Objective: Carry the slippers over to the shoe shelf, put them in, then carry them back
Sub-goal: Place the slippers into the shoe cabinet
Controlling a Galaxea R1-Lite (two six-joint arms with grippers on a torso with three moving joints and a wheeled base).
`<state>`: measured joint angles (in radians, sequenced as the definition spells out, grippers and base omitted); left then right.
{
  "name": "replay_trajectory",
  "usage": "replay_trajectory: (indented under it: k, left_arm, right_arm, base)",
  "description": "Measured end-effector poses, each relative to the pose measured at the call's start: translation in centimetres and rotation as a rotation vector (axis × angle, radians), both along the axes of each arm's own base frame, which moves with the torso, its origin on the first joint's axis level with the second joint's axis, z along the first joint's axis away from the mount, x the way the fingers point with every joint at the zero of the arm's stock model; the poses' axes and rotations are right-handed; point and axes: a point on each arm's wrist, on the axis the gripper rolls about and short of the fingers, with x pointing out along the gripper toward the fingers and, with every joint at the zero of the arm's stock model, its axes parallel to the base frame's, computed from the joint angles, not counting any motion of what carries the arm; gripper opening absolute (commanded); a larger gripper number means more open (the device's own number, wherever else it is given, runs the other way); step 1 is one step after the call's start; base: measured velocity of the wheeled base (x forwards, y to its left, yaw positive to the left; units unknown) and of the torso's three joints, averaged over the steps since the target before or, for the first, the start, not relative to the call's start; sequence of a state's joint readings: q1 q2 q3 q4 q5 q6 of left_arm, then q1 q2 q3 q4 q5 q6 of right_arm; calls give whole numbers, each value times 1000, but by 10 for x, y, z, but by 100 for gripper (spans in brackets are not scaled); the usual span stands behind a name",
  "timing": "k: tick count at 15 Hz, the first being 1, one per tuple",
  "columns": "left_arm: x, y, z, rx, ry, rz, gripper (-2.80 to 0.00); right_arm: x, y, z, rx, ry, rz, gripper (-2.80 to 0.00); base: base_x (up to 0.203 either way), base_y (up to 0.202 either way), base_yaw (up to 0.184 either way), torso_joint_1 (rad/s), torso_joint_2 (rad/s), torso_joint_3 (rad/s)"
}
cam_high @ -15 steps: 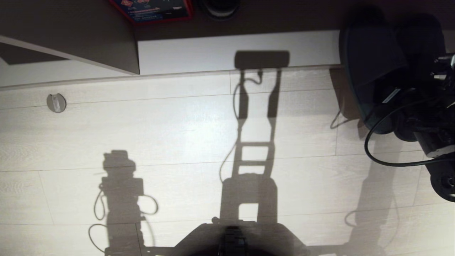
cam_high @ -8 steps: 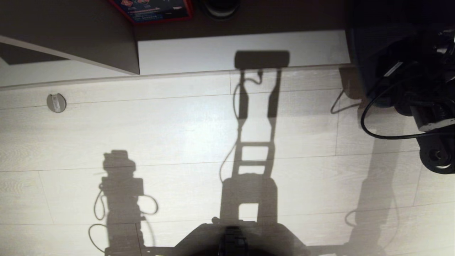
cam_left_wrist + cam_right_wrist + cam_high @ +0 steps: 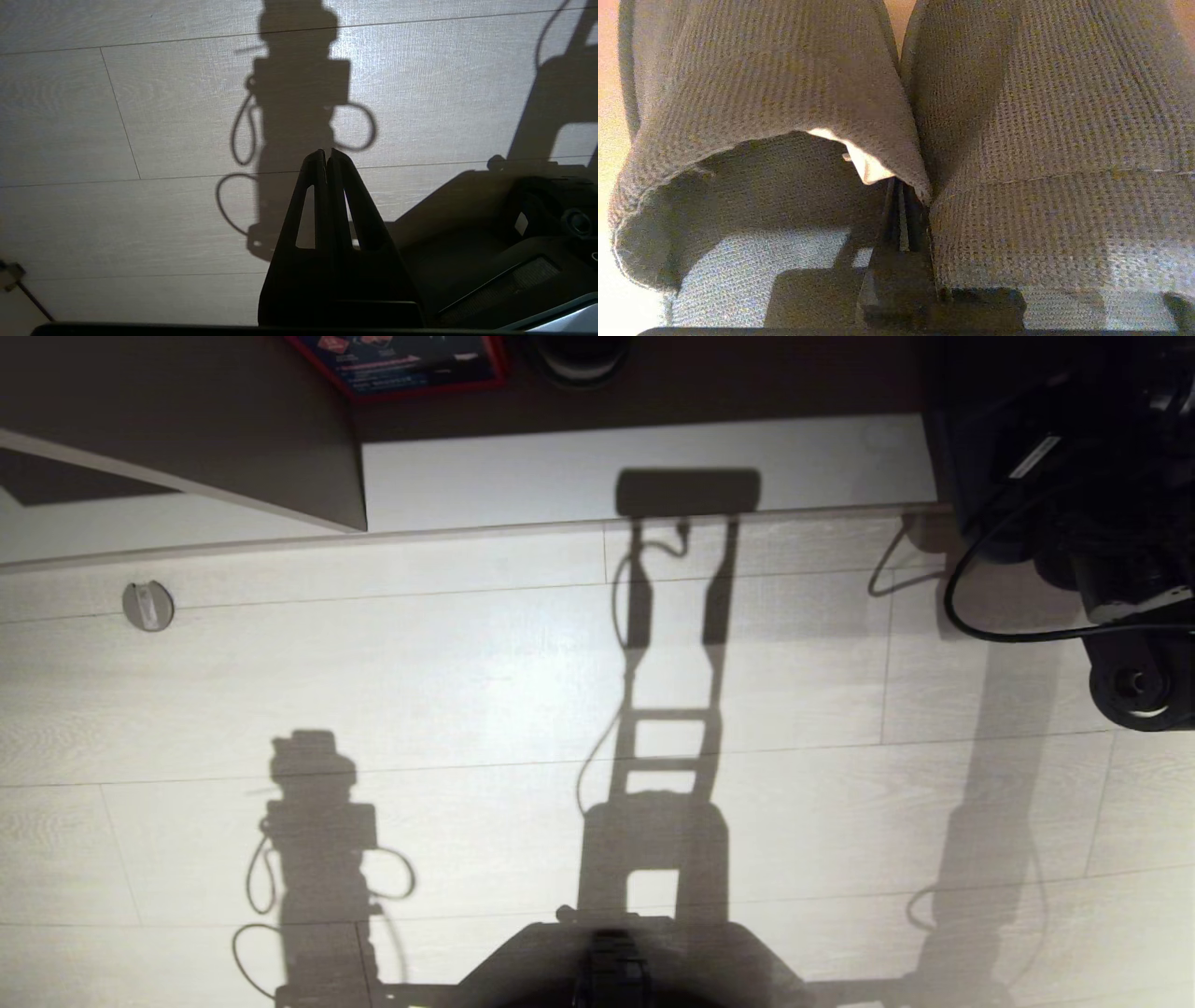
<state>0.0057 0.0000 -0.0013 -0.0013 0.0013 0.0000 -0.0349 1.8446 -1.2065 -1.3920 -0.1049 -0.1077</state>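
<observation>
Slippers [image 3: 1017, 140], two dark woven fabric ones lying side by side and touching, fill the right wrist view. The right pincer [image 3: 903, 219] is clamped together on their inner edges, where the two meet; its dark fingers [image 3: 896, 224] show in the narrow gap between them. In the head view the right arm [image 3: 1102, 560] sits at the far right, reaching up toward the top corner, where the held load is lost in darkness. The shoe shelf [image 3: 653, 467] runs along the top, with a pale base board and a taupe upright panel [image 3: 233, 448] on the left; the base board lies bare between the panel and the arm. The pale plank floor [image 3: 467, 691] in front is open. The left pincer [image 3: 327, 161] hangs over the floor, tips pressed together, holding nothing. Compared with a second ago, the right arm has moved up and farther toward the shelf, and the slippers' dark outline has left the head view's lit area.
</observation>
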Motion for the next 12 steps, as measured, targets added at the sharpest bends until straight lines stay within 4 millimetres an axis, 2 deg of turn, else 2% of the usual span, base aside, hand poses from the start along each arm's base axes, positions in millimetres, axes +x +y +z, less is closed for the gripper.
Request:
replay_trajectory:
  k: [8, 9, 12]
  left_arm:
    - [0, 0, 0, 0, 0, 0, -280]
    - [0, 0, 0, 0, 0, 0, -280]
    - [0, 0, 0, 0, 0, 0, -280]
  right_arm:
    - [9, 1, 3, 0, -1, 2, -280]
    - [10, 1, 2, 0, 3, 1, 0]
    - [10, 1, 2, 0, 4, 3, 0]
  base:
    - [0, 0, 0, 0, 0, 0]
    - [0, 0, 0, 0, 0, 0]
    - [0, 0, 0, 0, 0, 0]
